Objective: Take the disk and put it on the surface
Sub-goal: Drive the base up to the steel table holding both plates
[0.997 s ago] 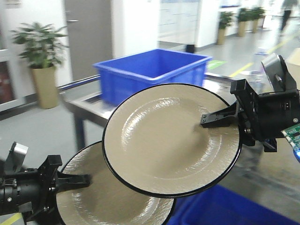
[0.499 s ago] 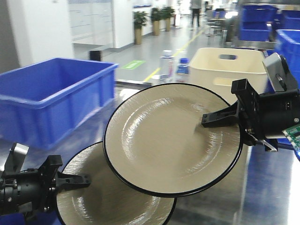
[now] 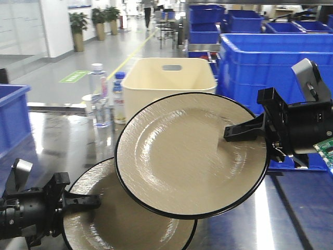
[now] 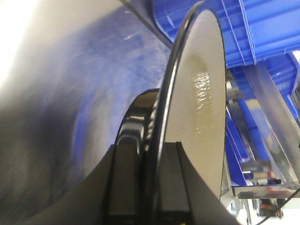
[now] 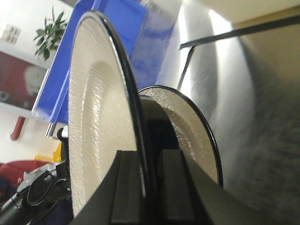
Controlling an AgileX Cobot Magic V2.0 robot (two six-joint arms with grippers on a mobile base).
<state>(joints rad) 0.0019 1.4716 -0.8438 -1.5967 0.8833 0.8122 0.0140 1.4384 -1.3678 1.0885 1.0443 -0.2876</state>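
Note:
I hold two beige disks with black rims, both tilted up on edge in the air. The upper disk (image 3: 187, 156) is clamped at its right rim by my right gripper (image 3: 229, 134), which is shut on it. In the right wrist view its rim (image 5: 93, 103) runs between the fingers. The lower disk (image 3: 119, 219) sits partly behind the upper one, and my left gripper (image 3: 96, 200) is shut on its left rim. The left wrist view shows that disk (image 4: 197, 93) edge-on in the jaws. The glossy surface (image 3: 62, 140) lies below both disks, with a black line across it (image 5: 211, 37).
A cream bin (image 3: 171, 78) stands on the table behind the disks. Two water bottles (image 3: 99, 96) stand to its left. Blue crates (image 3: 260, 57) are stacked at the back right, and another blue crate (image 3: 10, 114) shows at the left edge.
The whole background has slid left: the large blue crate moved to the left edge and the cream bin and blue stacks came into view. Both grippers and disks kept their pose.

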